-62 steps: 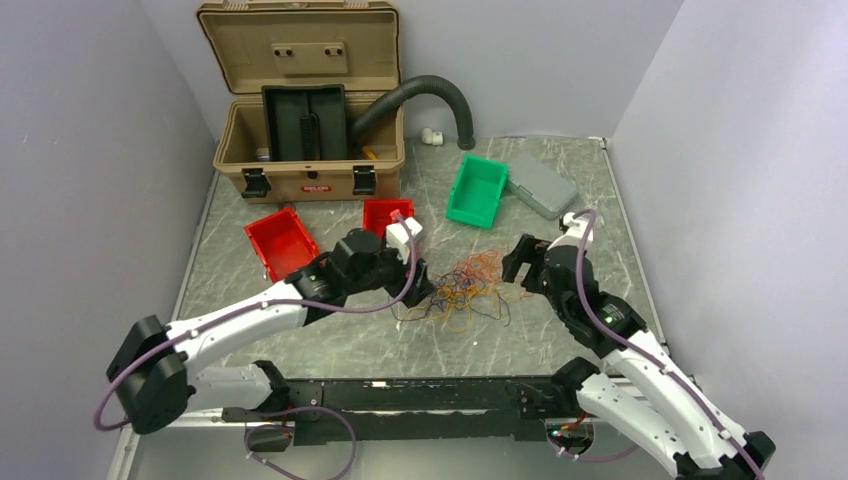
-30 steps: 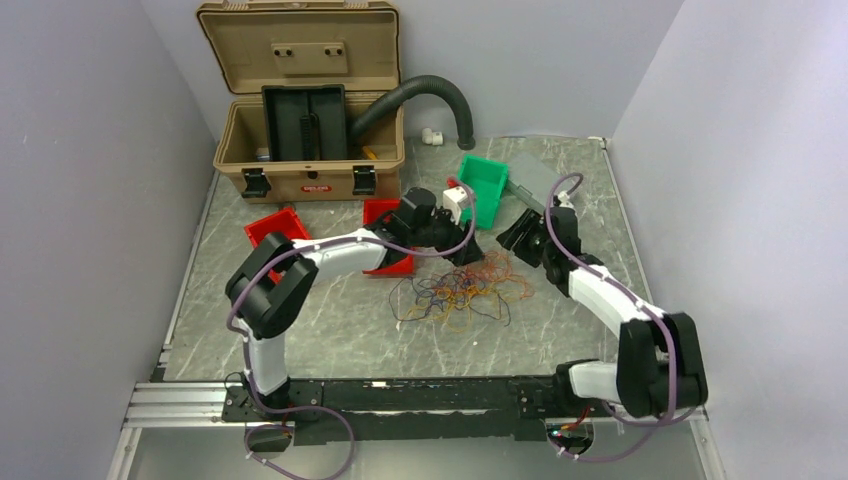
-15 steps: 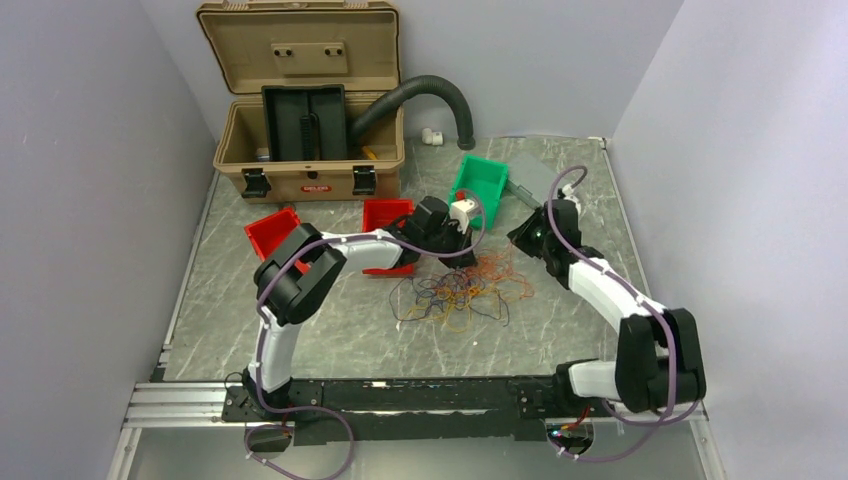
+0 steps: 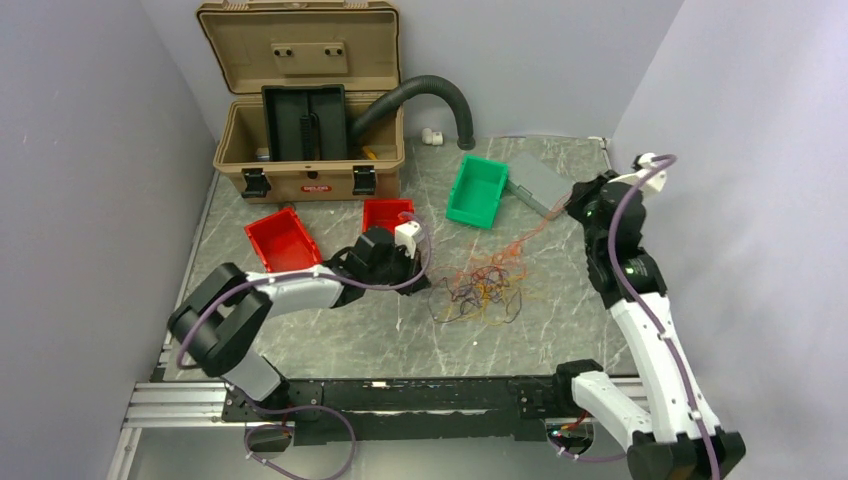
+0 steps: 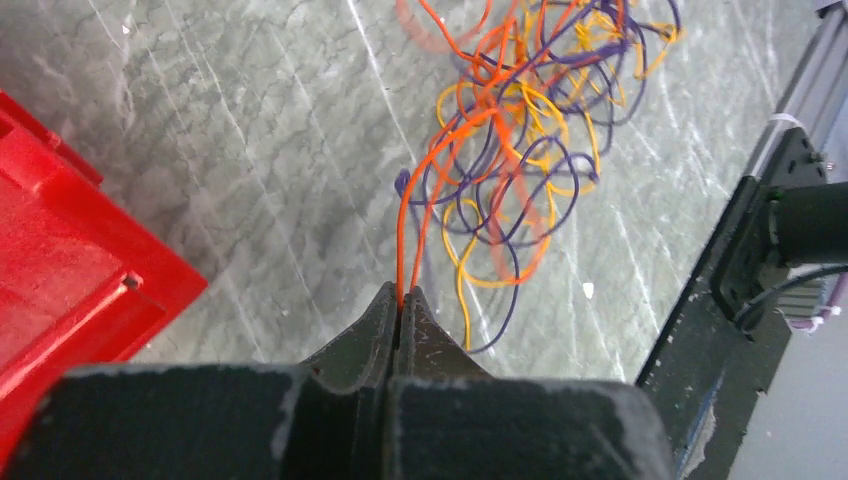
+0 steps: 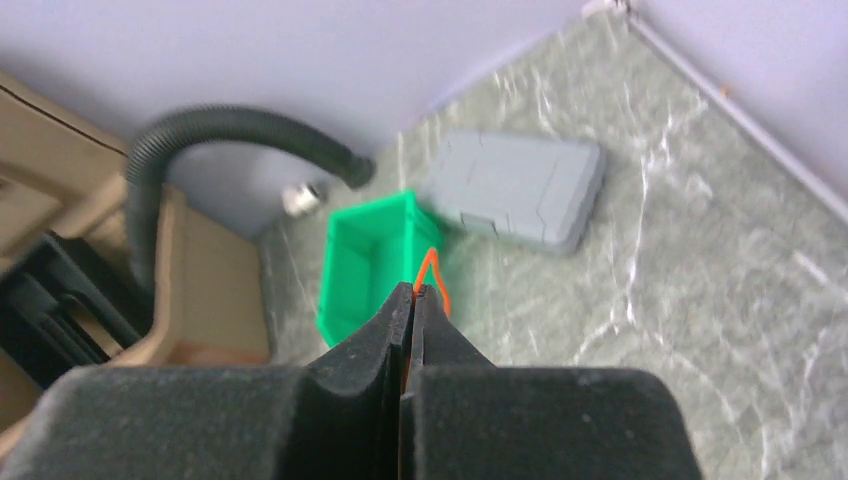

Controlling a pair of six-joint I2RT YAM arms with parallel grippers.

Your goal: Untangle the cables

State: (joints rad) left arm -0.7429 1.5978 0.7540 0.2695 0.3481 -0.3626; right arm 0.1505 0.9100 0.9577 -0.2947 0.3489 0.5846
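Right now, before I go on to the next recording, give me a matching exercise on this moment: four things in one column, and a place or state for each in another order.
Things:
1. left hand
2. right hand
3. green bin
4. tan toolbox

Places or states:
a. lid open, at the table's far-left corner
b. shut on an orange cable, close to a red bin
c. beside the grey case
d. shut on an orange cable stretched rightward out of the tangle

Pairs: 1-b, 2-d, 3-c, 4-a
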